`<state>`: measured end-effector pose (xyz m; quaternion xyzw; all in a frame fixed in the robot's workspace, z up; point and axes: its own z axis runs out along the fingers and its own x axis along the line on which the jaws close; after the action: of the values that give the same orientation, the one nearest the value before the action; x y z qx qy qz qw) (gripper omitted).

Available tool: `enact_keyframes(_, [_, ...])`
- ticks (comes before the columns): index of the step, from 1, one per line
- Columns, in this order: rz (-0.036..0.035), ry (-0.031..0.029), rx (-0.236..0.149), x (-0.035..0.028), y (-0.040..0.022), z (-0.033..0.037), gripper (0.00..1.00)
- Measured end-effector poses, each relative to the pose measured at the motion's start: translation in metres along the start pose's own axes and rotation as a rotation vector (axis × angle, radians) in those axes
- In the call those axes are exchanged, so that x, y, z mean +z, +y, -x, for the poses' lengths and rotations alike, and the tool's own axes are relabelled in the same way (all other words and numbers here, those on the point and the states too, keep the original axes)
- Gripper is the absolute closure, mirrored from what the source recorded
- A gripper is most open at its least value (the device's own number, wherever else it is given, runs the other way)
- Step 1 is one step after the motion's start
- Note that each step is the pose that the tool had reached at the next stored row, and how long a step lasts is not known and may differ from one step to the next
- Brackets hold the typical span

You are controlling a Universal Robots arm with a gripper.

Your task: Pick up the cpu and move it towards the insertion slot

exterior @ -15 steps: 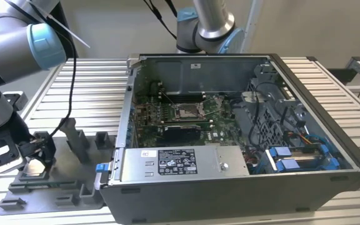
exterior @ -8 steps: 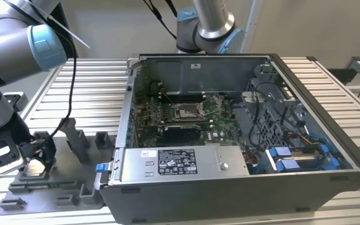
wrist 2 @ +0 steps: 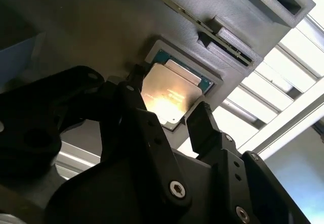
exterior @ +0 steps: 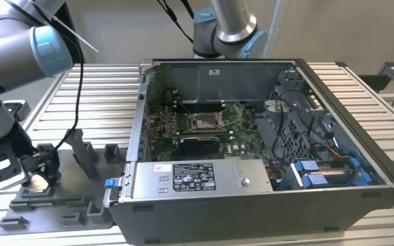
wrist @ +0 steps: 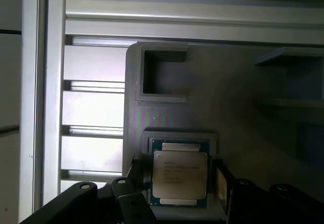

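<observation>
Straddling the cpu (wrist: pixel 179 176) with the gripper (exterior: pixel 38 177) spread open, lower left of the exterior view; lying flat in the grey tray (exterior: pixel 74 187), well apart from the insertion slot (exterior: pixel 206 122) mid-frame.

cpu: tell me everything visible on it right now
The cpu is a thin square chip: a pale silver metal lid with faint print, on a green board showing as a rim around it. It lies flat, lid up, seated in a square recess of the grey tray, and glares under light in the second wrist view. The tool stands open, a black finger on each of two opposite sides, a gap showing on one.
</observation>
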<state>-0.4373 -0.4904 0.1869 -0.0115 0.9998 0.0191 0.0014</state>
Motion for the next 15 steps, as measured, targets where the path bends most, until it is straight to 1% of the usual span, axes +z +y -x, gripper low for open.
enact_keyframes(10, [-0.0001,0.0001,0.000,-0.0001,0.0000,0.0002,0.00])
enact_keyframes(11, [-0.0002,0.0002,0.000,-0.0002,0.0000,0.0003,1.00])
enact_keyframes(15, [-0.0001,0.0001,0.000,-0.0001,0.0000,0.0004,1.00])
